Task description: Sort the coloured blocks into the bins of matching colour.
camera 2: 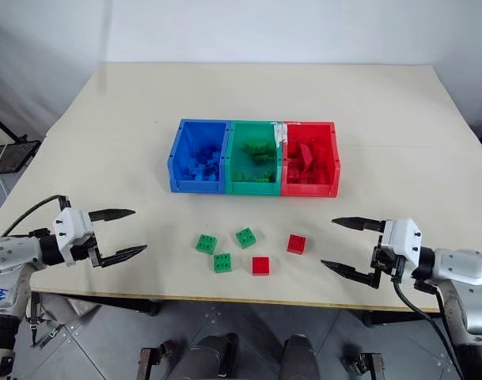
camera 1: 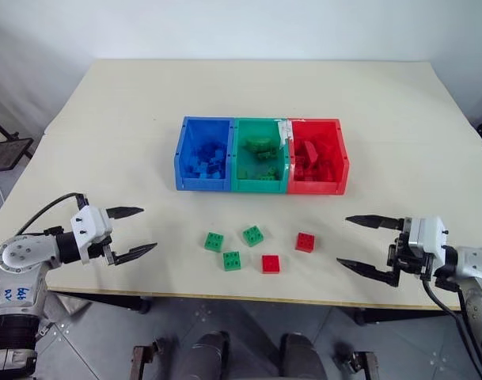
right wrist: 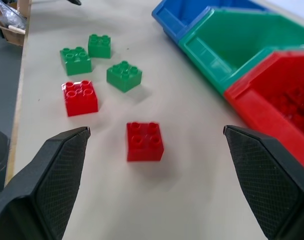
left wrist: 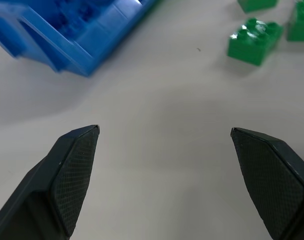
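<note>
Three green blocks (camera 1: 214,241) (camera 1: 253,235) (camera 1: 232,260) and two red blocks (camera 1: 271,264) (camera 1: 305,242) lie loose near the table's front edge. Behind them stands the row of bins: blue (camera 1: 201,184), green (camera 1: 259,186), red (camera 1: 314,187), each with bricks of its own colour inside. My left gripper (camera 1: 148,229) hovers open to the left of the blocks, fingers empty. On the right, my right gripper (camera 1: 343,240) is open and empty too, pointing toward the nearest red block (right wrist: 144,141).
The beige table (camera 1: 130,119) stretches bare behind and beside the bins. Its front edge runs just below the loose blocks. A dark stand (camera 1: 7,150) sits on the floor off the table's left side.
</note>
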Tool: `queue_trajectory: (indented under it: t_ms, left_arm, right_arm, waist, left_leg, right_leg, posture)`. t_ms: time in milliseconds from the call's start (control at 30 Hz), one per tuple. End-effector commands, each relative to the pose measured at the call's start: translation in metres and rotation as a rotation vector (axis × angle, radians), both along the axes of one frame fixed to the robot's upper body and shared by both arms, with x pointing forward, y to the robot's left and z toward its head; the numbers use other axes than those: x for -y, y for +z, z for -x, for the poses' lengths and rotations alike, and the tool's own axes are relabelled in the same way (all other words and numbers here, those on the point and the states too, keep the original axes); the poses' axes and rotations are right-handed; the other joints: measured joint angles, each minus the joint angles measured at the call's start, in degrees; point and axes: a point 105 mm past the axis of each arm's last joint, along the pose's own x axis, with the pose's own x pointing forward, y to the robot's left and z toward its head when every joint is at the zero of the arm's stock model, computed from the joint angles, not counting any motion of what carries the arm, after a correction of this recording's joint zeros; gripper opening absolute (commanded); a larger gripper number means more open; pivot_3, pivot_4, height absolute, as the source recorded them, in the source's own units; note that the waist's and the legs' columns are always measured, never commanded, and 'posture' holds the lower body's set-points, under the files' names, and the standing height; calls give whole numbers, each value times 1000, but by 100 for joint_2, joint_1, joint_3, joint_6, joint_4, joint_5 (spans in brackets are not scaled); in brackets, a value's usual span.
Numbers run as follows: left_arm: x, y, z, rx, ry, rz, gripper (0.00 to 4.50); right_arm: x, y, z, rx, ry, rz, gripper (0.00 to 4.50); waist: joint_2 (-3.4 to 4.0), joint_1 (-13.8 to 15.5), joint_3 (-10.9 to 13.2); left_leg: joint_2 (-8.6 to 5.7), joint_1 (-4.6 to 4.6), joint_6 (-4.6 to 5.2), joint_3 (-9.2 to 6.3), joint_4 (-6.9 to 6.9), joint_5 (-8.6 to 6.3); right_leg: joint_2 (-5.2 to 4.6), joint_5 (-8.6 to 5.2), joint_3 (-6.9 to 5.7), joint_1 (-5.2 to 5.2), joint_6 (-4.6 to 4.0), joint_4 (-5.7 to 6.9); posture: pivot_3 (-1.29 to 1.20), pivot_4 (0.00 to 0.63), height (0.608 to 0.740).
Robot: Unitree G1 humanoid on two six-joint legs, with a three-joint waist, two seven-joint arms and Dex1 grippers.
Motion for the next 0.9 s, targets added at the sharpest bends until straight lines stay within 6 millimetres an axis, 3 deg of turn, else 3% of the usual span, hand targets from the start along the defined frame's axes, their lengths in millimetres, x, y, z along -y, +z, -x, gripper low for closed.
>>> queue_trajectory:
  t_ms: [33, 167, 300, 400, 533, 767, 900]
  left_arm:
    - [6, 3, 0, -23, -9, 47, 4491]
    - [34, 5, 11, -58, -115, 98, 4491]
    - [76, 12, 21, -61, -262, 136, 4491]
    - [100, 13, 25, -68, -346, 163, 4491]
    - [108, 6, 28, -92, -383, 150, 4491]
    - [82, -6, 31, -129, -287, 129, 4491]
    - [69, -6, 33, -129, -237, 115, 4491]
  right_arm:
    - [0, 4, 4, 11, -5, -10, 4500]
    - [25, 7, 7, 30, -129, -16, 4500]
    - [54, -2, 14, 1, -215, 47, 4500]
    - [58, -10, 13, -27, -234, 69, 4500]
    - [30, -17, 2, -73, -149, 76, 4500]
    - [-36, -32, -31, -162, -31, 93, 4500]
    - [-51, -46, -46, -174, -32, 142, 4500]
  waist:
    - [0, 0, 0]
    - [0, 16, 0]
    - [-1, 38, 0]
    - [0, 16, 0]
    - [1, -75, -1]
    - [1, -134, 0]
    - [-1, -66, 0]
  left_leg:
    - [0, 0, 0, 0, -1, 0]
    - [1, -1, 2, 0, 1, -2]
    - [0, -1, 3, -1, 7, -3]
    - [4, 1, 1, 8, 8, -3]
    - [19, 10, -11, 25, 8, -10]
    - [55, 15, -26, 24, 5, -20]
    - [51, 11, -22, 18, 10, -26]
  right_leg:
    - [1, 0, 0, 0, 0, 4]
    - [2, 0, 0, 1, 0, 11]
    - [2, 1, 1, 4, -1, 3]
    - [7, 0, 2, 4, -2, -4]
    - [34, 2, 19, 1, -10, -6]
    - [58, -3, 27, -7, -25, -5]
    - [58, -3, 29, -8, -25, -4]
  posture:
    - [0, 150, 740]
    - [0, 150, 740]
    - [0, 150, 740]
    - [0, 150, 740]
    - [0, 150, 740]
    - [0, 150, 740]
    - [0, 150, 740]
